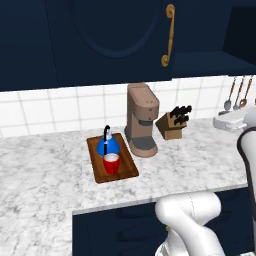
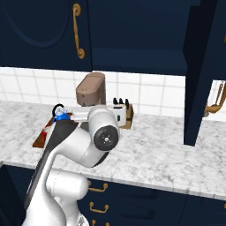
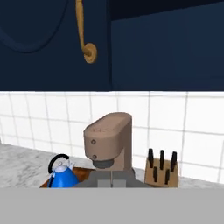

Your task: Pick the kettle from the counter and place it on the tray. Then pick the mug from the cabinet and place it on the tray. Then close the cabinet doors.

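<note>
On the marble counter (image 1: 45,170) the dark wooden tray (image 1: 127,170) lay just left of the tan coffee machine (image 1: 141,120). The blue kettle (image 1: 107,145) sat at the tray's back half with its black handle upright, and the red mug (image 1: 111,163) stood directly in front of it, touching or nearly so, both inside the rim. From my hand camera I saw that kettle (image 3: 61,176) low on the left, the coffee machine (image 3: 108,142) in the middle and the knife block (image 3: 162,173) to its right against the white tiles.

My gripper (image 1: 227,121) was raised at the right edge of the left base view, above the counter and well apart from the tray; whether its fingers were spread or closed I could not tell, and I saw nothing held in it.

The left cabinet door (image 1: 115,37) was flush, its brass handle (image 1: 169,35) hanging down. The right cabinet door (image 2: 204,70) stood swung outward, edge-on, and beside it lay the open, dark cabinet (image 2: 137,57).
</note>
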